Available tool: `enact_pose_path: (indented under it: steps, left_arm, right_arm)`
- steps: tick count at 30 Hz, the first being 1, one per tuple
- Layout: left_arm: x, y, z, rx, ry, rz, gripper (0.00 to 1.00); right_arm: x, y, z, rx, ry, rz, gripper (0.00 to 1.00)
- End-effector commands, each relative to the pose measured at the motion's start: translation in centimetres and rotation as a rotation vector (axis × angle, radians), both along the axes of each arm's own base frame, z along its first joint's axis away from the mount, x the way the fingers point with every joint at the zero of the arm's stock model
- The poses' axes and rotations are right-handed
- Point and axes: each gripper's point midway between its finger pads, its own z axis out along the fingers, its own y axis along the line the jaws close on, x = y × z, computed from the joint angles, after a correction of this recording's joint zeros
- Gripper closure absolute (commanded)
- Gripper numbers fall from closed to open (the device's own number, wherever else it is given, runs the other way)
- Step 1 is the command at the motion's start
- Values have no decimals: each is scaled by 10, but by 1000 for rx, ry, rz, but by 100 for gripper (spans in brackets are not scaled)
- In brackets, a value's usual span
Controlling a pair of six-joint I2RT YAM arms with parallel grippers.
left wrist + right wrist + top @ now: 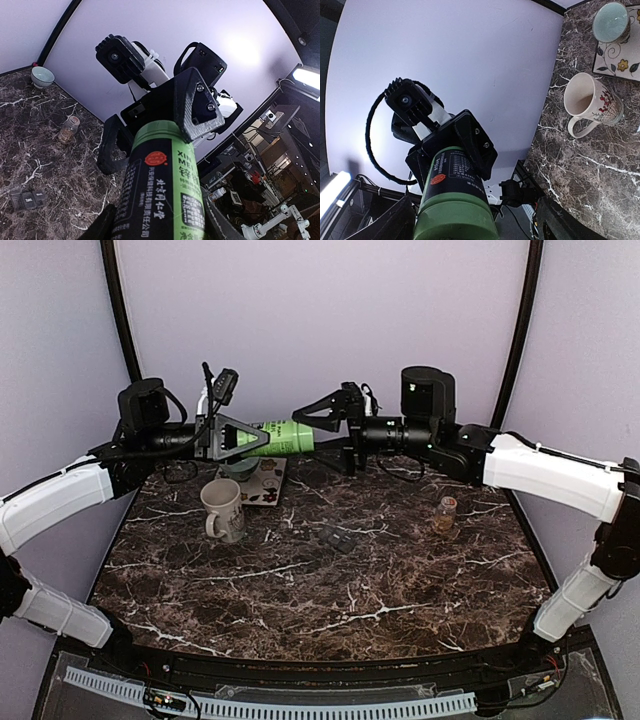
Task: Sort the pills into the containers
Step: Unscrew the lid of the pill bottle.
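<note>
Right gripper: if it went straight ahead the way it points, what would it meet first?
The capped end of the green bottle, which the left gripper holds level. The right gripper is open and looks very near it, though depth is unclear.

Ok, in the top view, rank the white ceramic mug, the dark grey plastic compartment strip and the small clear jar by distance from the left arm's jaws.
1. The white ceramic mug, just below them, on the left side.
2. The dark grey plastic compartment strip, mid-table.
3. The small clear jar, far right.
</note>
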Motion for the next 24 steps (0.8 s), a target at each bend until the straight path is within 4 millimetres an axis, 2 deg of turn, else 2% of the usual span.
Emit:
enact_pose_path:
  steps: [1,7,16,19,24]
  left_arm:
    - [-7,0,25,-37,-85,-20,100]
    - [-6,-1,23,-37,-80,-21,100]
    - [-4,-3,22,-44,-58,-30,100]
    - [-5,-4,24,-63,-37,-49,100]
    - [-8,-5,32,-94,-1,-82,100]
  right_arm:
    - [-17,-5,31,42,-66,32,17]
    - [-21,-6,30,26,-74,34,28]
    - [-24,-2,26,-23,-127,69,67]
    - [-25,-1,27,-38,-200,90,72]
    - [-32,-3,34,-54,-403,134,73]
